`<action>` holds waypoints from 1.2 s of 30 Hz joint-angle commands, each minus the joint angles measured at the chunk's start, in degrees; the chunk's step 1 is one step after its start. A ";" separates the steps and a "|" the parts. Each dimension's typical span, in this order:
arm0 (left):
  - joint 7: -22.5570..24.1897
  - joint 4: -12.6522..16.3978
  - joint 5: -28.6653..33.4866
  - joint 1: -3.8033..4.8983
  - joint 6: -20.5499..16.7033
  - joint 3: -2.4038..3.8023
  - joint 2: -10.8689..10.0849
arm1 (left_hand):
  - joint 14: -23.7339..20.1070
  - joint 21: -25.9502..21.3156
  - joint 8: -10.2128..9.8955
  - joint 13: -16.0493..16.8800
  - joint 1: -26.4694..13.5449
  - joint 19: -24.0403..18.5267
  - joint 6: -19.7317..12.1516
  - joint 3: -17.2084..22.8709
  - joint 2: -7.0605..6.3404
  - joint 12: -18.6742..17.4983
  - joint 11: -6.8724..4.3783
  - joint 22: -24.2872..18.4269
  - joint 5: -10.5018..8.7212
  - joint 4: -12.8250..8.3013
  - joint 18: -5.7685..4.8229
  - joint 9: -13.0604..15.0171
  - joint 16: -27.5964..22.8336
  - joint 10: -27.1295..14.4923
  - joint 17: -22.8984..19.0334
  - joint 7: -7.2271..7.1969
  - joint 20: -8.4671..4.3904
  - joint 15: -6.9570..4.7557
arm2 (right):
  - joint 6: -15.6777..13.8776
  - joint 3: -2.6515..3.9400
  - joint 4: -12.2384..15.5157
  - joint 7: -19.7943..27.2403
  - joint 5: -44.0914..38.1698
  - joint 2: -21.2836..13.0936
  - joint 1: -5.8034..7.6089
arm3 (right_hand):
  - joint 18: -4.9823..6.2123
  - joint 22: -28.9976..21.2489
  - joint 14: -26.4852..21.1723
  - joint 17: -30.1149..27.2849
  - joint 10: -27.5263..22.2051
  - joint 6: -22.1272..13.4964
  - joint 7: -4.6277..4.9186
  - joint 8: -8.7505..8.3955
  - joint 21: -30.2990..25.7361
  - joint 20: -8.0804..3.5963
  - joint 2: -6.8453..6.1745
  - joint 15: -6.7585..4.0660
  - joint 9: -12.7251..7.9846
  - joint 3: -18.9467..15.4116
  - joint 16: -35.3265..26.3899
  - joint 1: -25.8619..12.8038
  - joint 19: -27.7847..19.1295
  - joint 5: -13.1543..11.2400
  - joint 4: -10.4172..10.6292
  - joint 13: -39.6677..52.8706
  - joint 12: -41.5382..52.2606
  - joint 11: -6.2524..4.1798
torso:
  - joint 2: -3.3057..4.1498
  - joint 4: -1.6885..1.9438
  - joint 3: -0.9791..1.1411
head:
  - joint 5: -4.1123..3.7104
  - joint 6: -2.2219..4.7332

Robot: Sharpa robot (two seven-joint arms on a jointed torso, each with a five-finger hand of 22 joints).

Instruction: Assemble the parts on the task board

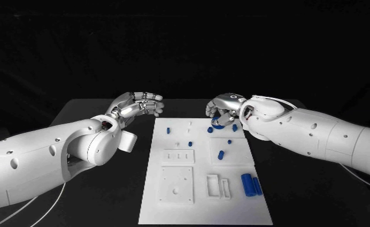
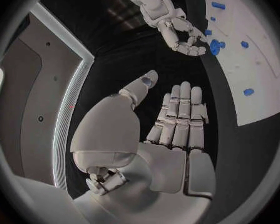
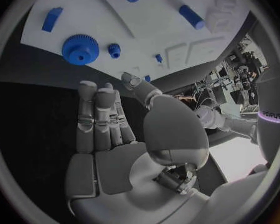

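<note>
One white task board [image 1: 202, 212] is lying on the table. Two hands are showing, the left hand [image 1: 137, 104] and the right hand [image 1: 226, 108]. One blue gear [image 3: 80, 49] is sitting just beyond the right hand's fingertips. Two large blue cylinders [image 1: 252, 184] are lying side by side, well away from both hands' fingers. About six small blue pegs [image 1: 221, 155] are lying scattered nearer the right hand's fingers.

No readable text on the task board [image 1: 202, 184], its blue parts, or either arm
</note>
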 commanded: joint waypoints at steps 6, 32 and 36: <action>0.42 -0.28 -0.21 0.11 1.23 0.19 -0.10 | -0.21 0.22 -0.44 0.01 -0.80 -0.57 0.27 0.29 -0.07 -0.43 0.01 0.99 0.01 -0.04 0.18 -0.16 -0.56 0.45 0.08 1.00 -0.09 0.31 | 0.90 -0.12 0.67 -0.41 -2.59 -0.17 -0.44 | 1.76 1.33 -0.23 0.10 -0.45 0.39 -0.01 -0.40 0.92 -2.29 -0.91 0.28 -0.15 -0.55 0.69 -0.30 1.90 1.01 0.07 -0.26 -0.61 0.48 | 1.39 -0.08 -0.05 | -0.05 0.12; 0.56 -0.44 0.07 0.19 1.51 0.40 0.01 | -0.35 0.24 -0.64 -0.10 -1.03 -0.68 0.19 0.36 -0.03 -0.90 0.12 1.01 0.00 -0.05 0.21 -0.28 -0.82 0.16 0.13 1.06 -0.03 0.39 | 2.16 -0.15 -0.03 -1.02 -3.99 0.08 -1.08 | 1.76 1.28 -0.25 0.09 2.07 2.10 -0.56 -0.18 3.01 -2.47 -0.39 -0.41 0.12 -0.14 2.16 -0.48 1.61 0.75 0.07 0.30 0.02 -0.26 | 3.46 0.08 0.50 | -0.02 0.58; 0.54 -0.50 0.07 0.19 1.56 0.40 -0.03 | -0.35 0.24 -0.64 -0.10 -1.05 -0.69 0.20 0.36 -0.03 -0.91 0.12 1.01 -0.01 -0.04 0.21 -0.28 -0.82 0.16 0.13 1.06 -0.02 0.39 | 2.29 -0.15 -0.13 -0.97 -4.01 0.02 -1.12 | 1.76 1.26 -0.29 0.04 2.46 2.40 -0.66 -0.15 3.32 -2.51 -0.29 -0.53 0.18 0.02 2.34 -0.52 1.52 0.42 0.08 0.45 0.10 -0.37 | 3.64 0.07 0.55 | -0.05 0.62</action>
